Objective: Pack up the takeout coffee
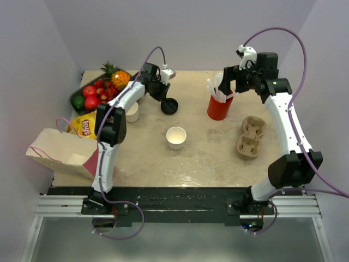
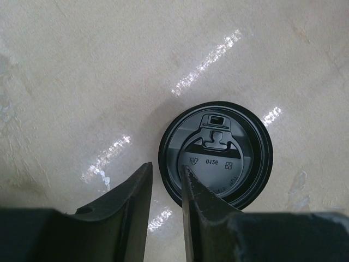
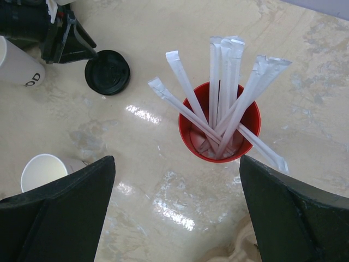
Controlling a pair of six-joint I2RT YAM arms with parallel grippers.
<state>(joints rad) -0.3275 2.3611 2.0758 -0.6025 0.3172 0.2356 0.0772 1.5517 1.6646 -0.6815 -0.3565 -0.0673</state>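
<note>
The white paper cup [image 1: 176, 137] stands upright and open-topped mid-table, also low left in the right wrist view [image 3: 42, 170]. Its black lid [image 1: 169, 106] lies flat on the table behind it. In the left wrist view my left gripper [image 2: 165, 168] straddles the left rim of the lid [image 2: 218, 155]. One finger [image 2: 196, 207] is over the lid's inside, the other outside, with a narrow gap between them. My right gripper [image 3: 177, 161] hangs wide open and empty above the table, just in front of the red cup.
Red cup of wrapped straws [image 1: 220, 106] back right. Pulp cup carrier [image 1: 251, 136] on the right. A second white cup [image 1: 131, 112] stands left of the lid. Paper bag [image 1: 60, 153], chips bag [image 1: 83, 125] and fruit tray [image 1: 98, 90] line the left side.
</note>
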